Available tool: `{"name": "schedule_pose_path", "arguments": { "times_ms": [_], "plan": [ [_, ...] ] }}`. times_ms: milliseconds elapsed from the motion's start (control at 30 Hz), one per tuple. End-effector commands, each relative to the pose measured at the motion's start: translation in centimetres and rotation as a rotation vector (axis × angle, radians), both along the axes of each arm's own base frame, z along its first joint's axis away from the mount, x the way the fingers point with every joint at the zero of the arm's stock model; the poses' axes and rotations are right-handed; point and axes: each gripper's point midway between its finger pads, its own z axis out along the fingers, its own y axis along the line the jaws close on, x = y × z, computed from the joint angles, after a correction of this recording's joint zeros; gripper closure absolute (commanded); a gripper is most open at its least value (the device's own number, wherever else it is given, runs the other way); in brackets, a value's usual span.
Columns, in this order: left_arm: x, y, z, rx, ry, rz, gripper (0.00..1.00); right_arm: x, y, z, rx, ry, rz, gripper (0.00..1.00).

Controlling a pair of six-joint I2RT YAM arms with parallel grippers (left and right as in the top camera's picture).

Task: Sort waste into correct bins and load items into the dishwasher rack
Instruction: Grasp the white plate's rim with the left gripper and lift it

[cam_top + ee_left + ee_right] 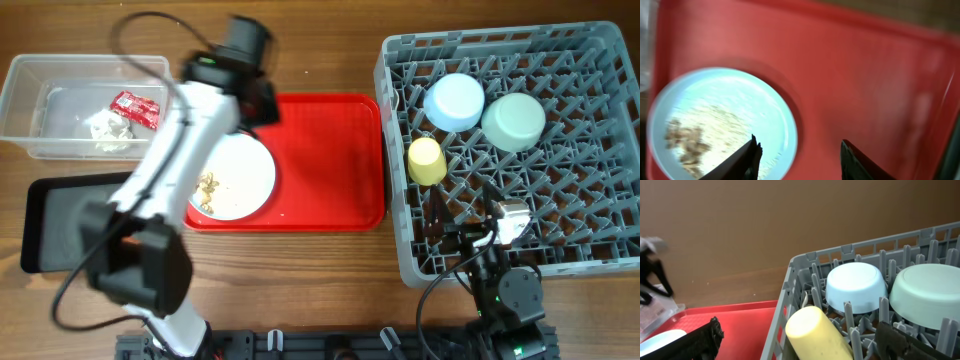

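The large pale plate [245, 165] lies on the red tray's left part, with beige crumbs [208, 190] on it; it also shows in the left wrist view [735, 105]. My left gripper [262, 105] [800, 150] is open and empty above the plate's far edge. The clear tub [25, 90] holds the red wrapper [135, 108] and the white tissue [108, 130]. The black tray [50, 225] is partly hidden by my left arm. The rack [395, 200] holds the yellow cup [427, 160] [812, 330], blue bowl [454, 102] [855, 285] and mint bowl [513, 120] [925, 292]. My right gripper [480, 215] [802, 347] is open over the rack. No carrot piece shows.
The red serving tray [330, 160] [865, 75] sits between the bins and the rack; its right half is bare. The rack's wall [790, 280] stands above the tray's edge. My left arm crosses over the black tray and the plate's left side.
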Motion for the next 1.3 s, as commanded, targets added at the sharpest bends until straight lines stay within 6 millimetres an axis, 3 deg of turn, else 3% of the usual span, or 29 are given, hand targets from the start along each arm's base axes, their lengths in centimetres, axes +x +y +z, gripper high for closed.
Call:
{"name": "schedule_pose_path", "arguments": {
  "times_ms": [0, 100, 267, 467, 533, 633, 667, 800, 1067, 1267],
  "plan": [
    [-1.9, -1.1, -4.4, 0.156, 0.074, 0.015, 0.54, 0.0, 0.0, -0.3, 0.007, 0.003, 0.001, 0.0],
    [-3.1, -1.4, -6.6, 0.226, 0.122, 0.072, 0.6, 0.0, 0.0, -0.3, 0.006, 0.003, 0.001, 0.0],
    [-3.8, -0.4, -9.1, 0.3, 0.177, 0.121, 0.61, 0.0, 0.0, -0.3, 0.007, 0.003, 0.001, 0.0],
    [-4.4, -0.2, -13.4, 0.347, 0.254, 0.095, 0.75, 0.0, 0.0, -0.3, 0.007, 0.003, 0.001, 0.0],
    [-4.6, 0.0, -14.1, 0.36, 0.268, 0.097, 0.78, 0.0, 0.0, -0.3, 0.007, 0.003, 0.001, 0.0],
    [-4.1, 0.3, -14.1, 0.378, 0.246, 0.099, 0.96, 0.0, 0.0, -0.3, 0.007, 0.003, 0.001, 0.0],
    [-4.1, 0.3, -14.1, 0.378, 0.248, 0.098, 0.96, 0.0, 0.0, -0.3, 0.007, 0.003, 0.001, 0.0],
    [-4.3, 1.7, -11.7, 0.463, 0.244, 0.093, 0.96, 0.0, 0.0, -0.3, 0.007, 0.003, 0.001, 0.0],
    [-2.4, 0.2, -0.4, 0.373, 0.109, -0.006, 0.96, 0.0, 0.0, -0.3, 0.007, 0.003, 0.001, 0.0],
    [-3.7, 0.8, 3.3, 0.34, 0.08, -0.027, 0.96, 0.0, 0.0, -0.3, 0.007, 0.003, 0.001, 0.0]
  ]
}}
